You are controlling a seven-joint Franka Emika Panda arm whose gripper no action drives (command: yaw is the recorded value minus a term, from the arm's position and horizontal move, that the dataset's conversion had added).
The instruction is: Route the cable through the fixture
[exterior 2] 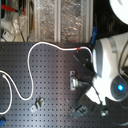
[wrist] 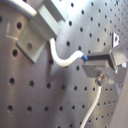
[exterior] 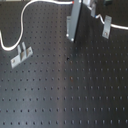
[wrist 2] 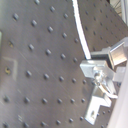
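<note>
The white cable (exterior 2: 31, 60) loops across the black perforated board (exterior 2: 55, 95) in the second exterior view. Its red band (exterior 2: 80, 48) lies just beside the arm. In the first exterior view the cable (exterior: 20, 25) curves down the left side. My gripper (exterior: 73, 35) hangs over the back of the board. In the first wrist view the gripper (wrist: 86, 61) looks shut on the cable (wrist: 62, 61), which runs up out of view. In the second wrist view the cable (wrist 2: 81, 32) runs into the fingers (wrist 2: 116, 54), below and to the right of a grey bracket (wrist 2: 97, 107).
Grey brackets stand on the board: one at the first exterior view's left (exterior: 21, 54) and one at its upper right (exterior: 106, 26). The second exterior view shows brackets at mid-board (exterior 2: 74, 80) and near the front (exterior 2: 37, 104), (exterior 2: 80, 111). Clear bins (exterior 2: 60, 20) sit behind the board.
</note>
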